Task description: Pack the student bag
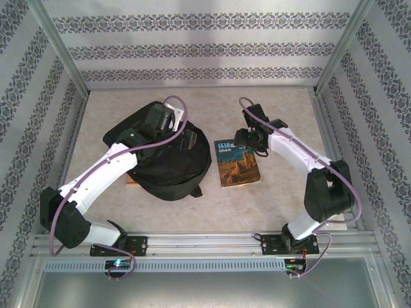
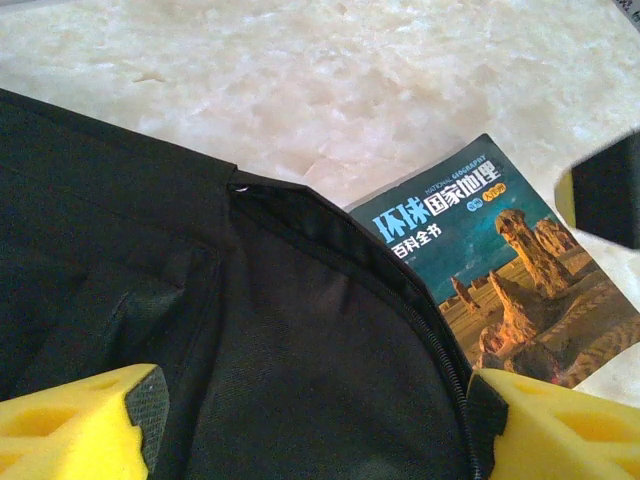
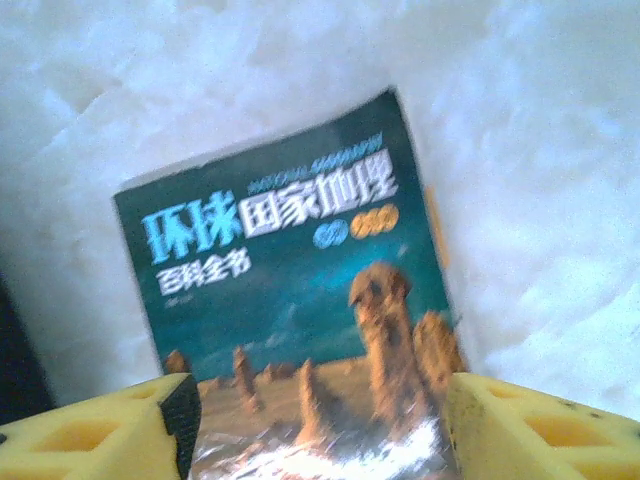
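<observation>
**Bag on bench, book just beside it**

The black student bag (image 1: 172,173) is seen slumped on the left-centre of the bench (image 1: 289,115), partly under the left arm. A book (image 1: 236,165) with a dark cover and desert rock towers is laid flat just to the bag's right. In the left wrist view one corner of the book (image 2: 510,270) is hidden behind the bag's (image 2: 250,350) zipper edge.

The left end effector (image 2: 315,400) is held over the bag's fabric with its yellow fingers spread wide apart. The right end effector (image 3: 318,410) is held over the book (image 3: 290,300), near its far edge. Its fingers are likewise apart, and the cover is seen between and below them. The cover is not touched.
</observation>
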`<control>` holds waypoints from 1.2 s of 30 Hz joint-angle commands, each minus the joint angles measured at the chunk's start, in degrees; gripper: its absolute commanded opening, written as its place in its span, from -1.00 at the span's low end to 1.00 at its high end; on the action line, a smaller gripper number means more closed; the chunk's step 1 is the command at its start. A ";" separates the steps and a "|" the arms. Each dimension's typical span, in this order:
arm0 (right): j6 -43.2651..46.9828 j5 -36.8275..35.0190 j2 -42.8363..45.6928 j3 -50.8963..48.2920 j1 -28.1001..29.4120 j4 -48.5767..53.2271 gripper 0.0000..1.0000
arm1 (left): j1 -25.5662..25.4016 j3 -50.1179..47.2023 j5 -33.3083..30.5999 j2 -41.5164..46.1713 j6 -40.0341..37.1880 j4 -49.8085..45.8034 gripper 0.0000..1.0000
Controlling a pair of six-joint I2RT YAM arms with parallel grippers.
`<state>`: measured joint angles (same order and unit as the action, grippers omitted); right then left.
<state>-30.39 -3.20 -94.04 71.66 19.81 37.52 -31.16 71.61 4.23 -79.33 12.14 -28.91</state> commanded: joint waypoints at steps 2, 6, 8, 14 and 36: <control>9.53 1.34 -6.77 1.75 -5.11 4.89 0.38 | -0.19 -0.87 -0.10 2.91 -1.46 3.13 0.58; 8.85 3.97 -9.75 1.07 -7.53 4.11 0.50 | -0.14 -1.27 0.93 3.88 -1.01 4.08 0.57; 8.43 6.92 -10.90 0.60 -7.95 3.31 0.53 | -0.15 -1.23 1.28 3.95 -1.09 3.95 0.57; 5.39 18.92 -14.42 -1.31 -7.96 -0.99 0.46 | -0.09 -1.73 2.48 4.80 -1.00 5.16 0.56; -3.66 33.57 -8.35 -8.95 -4.02 -16.00 -0.56 | -0.15 -2.53 3.33 4.01 -0.88 6.14 0.55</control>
<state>-31.24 25.36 -105.36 63.99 16.45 25.36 -31.16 69.95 7.09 -75.77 11.97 -24.77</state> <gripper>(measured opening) 0.225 0.777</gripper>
